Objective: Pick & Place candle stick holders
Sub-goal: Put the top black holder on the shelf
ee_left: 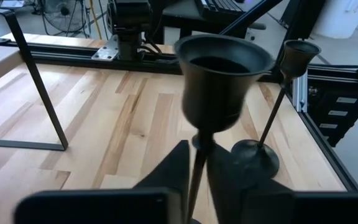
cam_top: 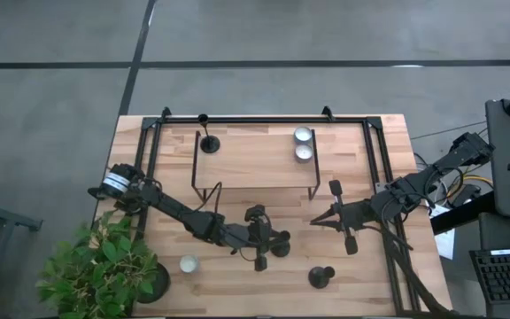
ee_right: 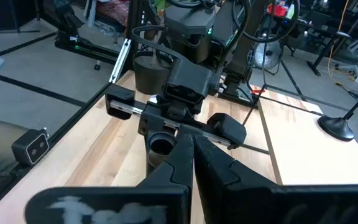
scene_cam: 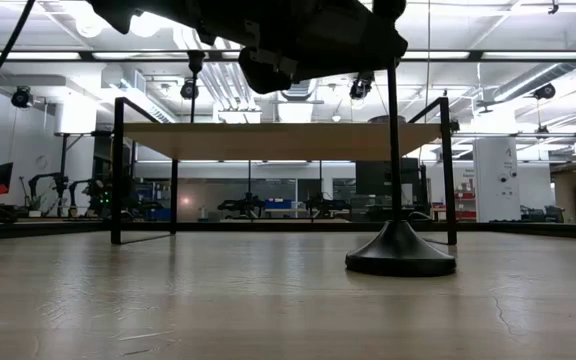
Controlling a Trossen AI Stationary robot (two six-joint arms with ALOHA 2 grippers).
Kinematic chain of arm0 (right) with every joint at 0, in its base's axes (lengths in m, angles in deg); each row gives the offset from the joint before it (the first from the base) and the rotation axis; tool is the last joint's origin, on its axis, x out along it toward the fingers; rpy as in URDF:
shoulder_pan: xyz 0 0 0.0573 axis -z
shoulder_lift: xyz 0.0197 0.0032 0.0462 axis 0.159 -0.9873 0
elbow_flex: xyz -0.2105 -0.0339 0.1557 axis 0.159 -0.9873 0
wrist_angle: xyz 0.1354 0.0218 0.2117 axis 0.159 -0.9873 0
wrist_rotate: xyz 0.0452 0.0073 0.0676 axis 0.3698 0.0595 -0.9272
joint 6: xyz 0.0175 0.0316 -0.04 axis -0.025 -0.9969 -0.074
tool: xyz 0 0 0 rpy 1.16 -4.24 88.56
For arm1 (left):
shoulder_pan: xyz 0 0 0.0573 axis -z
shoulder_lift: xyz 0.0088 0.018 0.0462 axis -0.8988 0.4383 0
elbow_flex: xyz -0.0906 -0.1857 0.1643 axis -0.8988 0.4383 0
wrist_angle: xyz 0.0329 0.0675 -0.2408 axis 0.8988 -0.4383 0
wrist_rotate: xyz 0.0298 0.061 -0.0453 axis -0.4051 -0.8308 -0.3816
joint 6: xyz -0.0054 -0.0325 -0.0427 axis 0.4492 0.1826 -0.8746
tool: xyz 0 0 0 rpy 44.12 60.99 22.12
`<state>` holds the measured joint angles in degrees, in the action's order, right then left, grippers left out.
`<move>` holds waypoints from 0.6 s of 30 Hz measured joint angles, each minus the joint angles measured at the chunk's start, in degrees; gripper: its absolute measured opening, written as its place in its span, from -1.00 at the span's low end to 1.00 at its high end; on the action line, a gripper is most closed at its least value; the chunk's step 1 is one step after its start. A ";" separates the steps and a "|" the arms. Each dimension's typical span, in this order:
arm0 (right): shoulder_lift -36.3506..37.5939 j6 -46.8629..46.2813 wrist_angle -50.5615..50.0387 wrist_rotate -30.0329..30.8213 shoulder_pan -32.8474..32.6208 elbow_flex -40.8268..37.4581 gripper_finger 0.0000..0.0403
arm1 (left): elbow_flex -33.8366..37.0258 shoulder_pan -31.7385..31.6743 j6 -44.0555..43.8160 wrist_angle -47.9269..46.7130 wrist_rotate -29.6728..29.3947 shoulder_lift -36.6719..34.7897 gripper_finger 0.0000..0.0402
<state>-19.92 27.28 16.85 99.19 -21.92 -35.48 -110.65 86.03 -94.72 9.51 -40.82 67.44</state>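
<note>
Low in the centre of the high view, the left end effector (cam_top: 268, 246) is clamped on the stem of a black metal candle stick holder (ee_left: 219, 81) with a cup-shaped top. A second black stemmed holder (ee_left: 258, 152) stands on the light wooden bench (cam_top: 237, 159) to its lower right. The right end effector (cam_top: 315, 220), centre right, is clenched and grips nothing.

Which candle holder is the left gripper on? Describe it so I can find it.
Start at the black wire shelf in the middle of the table, then come toward the front edge. The left gripper clamps a tall black candle holder by its stem; its black twin stands free nearby.
</note>
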 joint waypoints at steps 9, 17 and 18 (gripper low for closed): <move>0.00 0.00 0.00 0.00 0.00 -0.02 -0.96 | 0.00 0.18 0.35 0.04 -0.02 -0.20 -0.94; 0.00 0.00 -0.03 0.02 -0.04 -0.16 -0.96 | 0.00 0.98 -0.35 -0.28 -0.01 -3.82 -0.98; -0.02 0.00 -0.06 0.02 -0.04 -0.20 -0.96 | 0.00 1.17 -0.23 -0.79 0.00 -4.59 -0.98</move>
<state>-19.95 27.28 16.79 99.21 -21.97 -35.68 -110.65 87.19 -94.95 8.72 -40.82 62.85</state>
